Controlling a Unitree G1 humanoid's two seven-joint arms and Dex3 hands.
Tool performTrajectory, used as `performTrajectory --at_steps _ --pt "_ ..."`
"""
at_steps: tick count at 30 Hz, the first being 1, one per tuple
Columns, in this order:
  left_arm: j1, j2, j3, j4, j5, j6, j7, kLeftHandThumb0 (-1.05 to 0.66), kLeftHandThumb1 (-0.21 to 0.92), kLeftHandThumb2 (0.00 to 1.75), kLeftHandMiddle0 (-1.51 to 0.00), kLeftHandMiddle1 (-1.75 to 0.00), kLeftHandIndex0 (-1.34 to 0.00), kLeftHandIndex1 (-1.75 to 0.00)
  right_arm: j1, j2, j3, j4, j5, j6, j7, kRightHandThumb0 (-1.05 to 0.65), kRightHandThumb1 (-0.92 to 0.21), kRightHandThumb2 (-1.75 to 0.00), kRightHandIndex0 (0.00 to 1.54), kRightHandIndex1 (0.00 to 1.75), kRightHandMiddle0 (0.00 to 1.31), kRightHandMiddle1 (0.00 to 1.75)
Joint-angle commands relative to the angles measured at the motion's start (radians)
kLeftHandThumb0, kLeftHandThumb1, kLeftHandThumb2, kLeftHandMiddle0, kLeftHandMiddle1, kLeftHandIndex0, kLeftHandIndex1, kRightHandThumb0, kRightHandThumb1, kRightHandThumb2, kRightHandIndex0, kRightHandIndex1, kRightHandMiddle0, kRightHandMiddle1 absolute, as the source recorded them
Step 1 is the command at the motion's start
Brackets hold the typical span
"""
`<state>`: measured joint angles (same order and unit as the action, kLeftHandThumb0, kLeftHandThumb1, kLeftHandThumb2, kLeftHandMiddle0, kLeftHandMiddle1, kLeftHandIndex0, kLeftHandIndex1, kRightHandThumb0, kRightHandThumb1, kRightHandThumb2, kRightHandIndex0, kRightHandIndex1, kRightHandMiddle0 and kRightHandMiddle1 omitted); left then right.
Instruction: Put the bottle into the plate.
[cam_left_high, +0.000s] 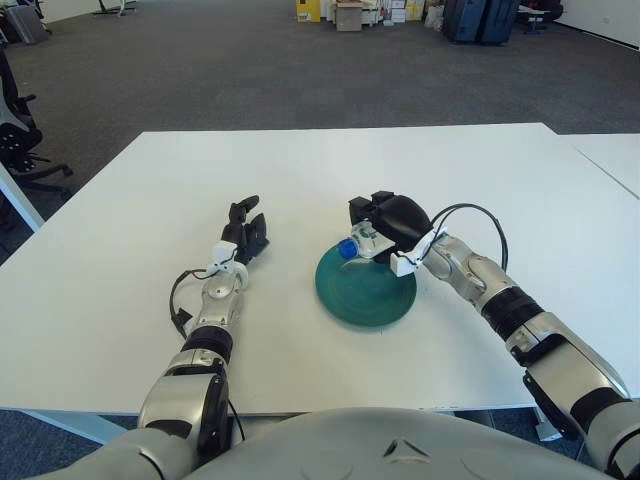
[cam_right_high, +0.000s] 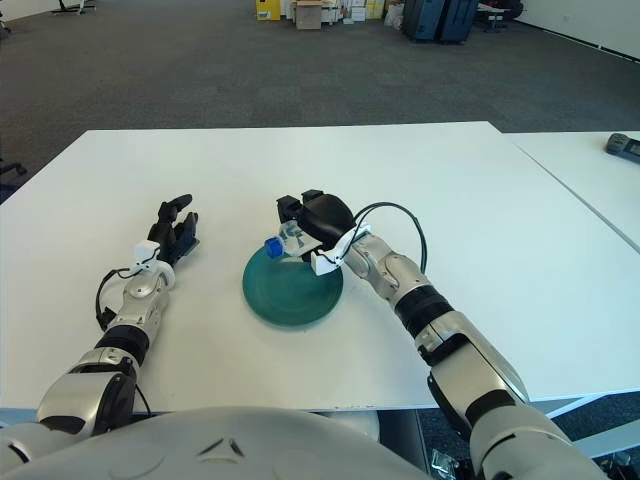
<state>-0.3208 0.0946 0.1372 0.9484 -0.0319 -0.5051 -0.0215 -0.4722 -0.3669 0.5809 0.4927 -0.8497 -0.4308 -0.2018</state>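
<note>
Left eye view first, from the near edge outward: the robot's torso fills the bottom, and both arms reach forward over the white table (cam_left_high: 330, 165).

At about 9 o'clock from the plate (cam_left_high: 366, 288), well apart from it, shows the left hand (cam_left_high: 245, 232). Its dark fingers are stretched forward, relaxed, with nothing in them. Whether it touches the tabletop cannot be told.

The plate is a round, dark green dish lying flat on the table a little right of centre.

Over the plate's 12 o'clock rim is the right hand (cam_left_high: 385, 225), its dark fingers curled around the bottle (cam_left_high: 358, 244). The bottle is small and clear with a blue cap (cam_right_high: 273, 247). It lies tilted, the cap pointing toward 9 o'clock, just over the far edge of the plate. Whether the bottle touches the plate cannot be told. A black cable (cam_left_high: 480, 215) loops up from the right wrist toward 3 o'clock.

Beyond the table, at 12 o'clock, lies grey carpet, with boxes (cam_left_high: 350, 12) and dark cases (cam_left_high: 480, 18) against the far wall. An office chair (cam_left_high: 18, 135) stands at 9 o'clock, off the table's left edge.
</note>
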Motion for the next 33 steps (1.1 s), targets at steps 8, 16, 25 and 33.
performTrajectory --at_steps 8,16,25,33 --pt "-0.010 -0.011 -0.002 0.036 -0.006 0.009 -0.019 -0.74 0.92 0.82 -0.47 -0.15 0.00 -0.95 0.033 0.003 0.008 -0.076 -0.012 0.016 0.045 0.00 0.01 -1.68 0.84 1.73 0.63 1.75" --pt "-0.008 -0.015 -0.002 0.034 -0.007 0.005 -0.028 -0.74 0.92 0.82 -0.46 -0.14 0.00 -0.92 0.061 0.007 0.003 -0.129 -0.003 0.039 0.121 0.00 0.01 -1.69 0.85 1.74 0.63 1.75" --pt "-0.004 -0.018 -0.007 0.021 0.002 0.005 -0.018 -0.73 0.92 0.84 -0.45 -0.12 0.00 -0.90 0.084 0.011 -0.004 -0.161 0.019 0.049 0.176 0.00 0.01 -1.69 0.84 1.74 0.63 1.75" --pt "0.001 -0.020 -0.007 0.010 0.000 -0.003 -0.018 -0.74 0.92 0.85 -0.45 -0.12 0.00 -0.91 0.118 0.016 -0.004 -0.173 0.026 0.057 0.204 0.00 0.00 -1.68 0.84 1.74 0.62 1.75"
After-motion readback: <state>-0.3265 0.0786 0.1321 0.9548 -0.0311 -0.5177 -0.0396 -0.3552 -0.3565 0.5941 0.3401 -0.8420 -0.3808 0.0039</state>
